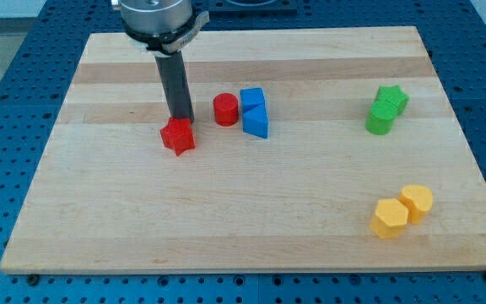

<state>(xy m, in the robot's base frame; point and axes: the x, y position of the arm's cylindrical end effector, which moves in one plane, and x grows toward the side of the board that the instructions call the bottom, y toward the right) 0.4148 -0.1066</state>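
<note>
My tip (180,117) comes down from the view's top and ends right behind a red star-shaped block (178,136), touching or almost touching its upper edge. A red cylinder (225,109) stands just to the right of the rod. Against the cylinder's right side sit a blue cube (252,100) and, below it, a blue triangular block (256,123).
The wooden board (226,219) lies on a blue perforated table. A green star block (391,98) and a green cylinder (380,120) sit together at the upper right. A yellow hexagonal block (389,218) and a yellow heart-shaped block touch at the lower right.
</note>
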